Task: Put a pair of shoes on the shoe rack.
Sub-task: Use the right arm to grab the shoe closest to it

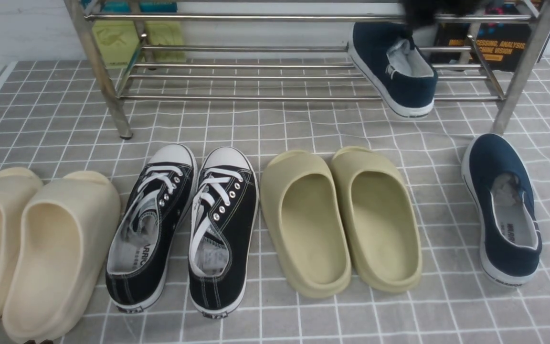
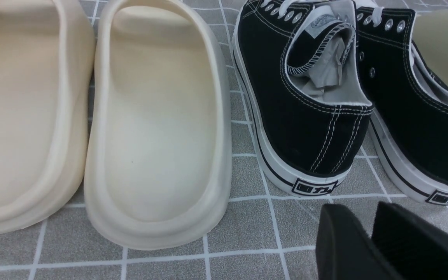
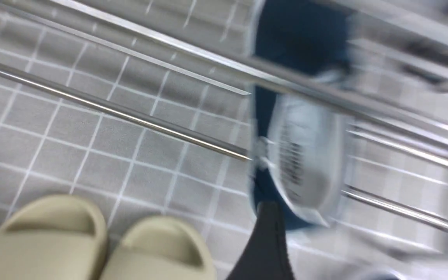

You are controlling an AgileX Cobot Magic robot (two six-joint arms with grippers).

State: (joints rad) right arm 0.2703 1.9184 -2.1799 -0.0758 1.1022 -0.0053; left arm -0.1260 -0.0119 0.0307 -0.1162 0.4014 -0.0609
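One navy slip-on shoe (image 1: 394,67) lies tilted on the lower tier of the shoe rack (image 1: 256,98) at the right, its heel hanging over the front rod. It shows blurred in the right wrist view (image 3: 301,155), across the rack's rods (image 3: 111,111). The other navy shoe (image 1: 504,210) stands on the floor by the rack's right leg. My right gripper (image 1: 423,12) is a dark blur above the racked shoe; in its wrist view it (image 3: 368,233) is wide open and empty. My left gripper (image 2: 362,214) is partly open and empty, low over the floor behind the black sneakers.
On the grey tiled floor, in a row before the rack: cream slides (image 1: 41,248) (image 2: 158,128), black lace-up sneakers (image 1: 184,229) (image 2: 305,97), and olive slides (image 1: 342,220) (image 3: 91,241). Books (image 1: 490,45) and green items (image 1: 132,38) stand behind the rack.
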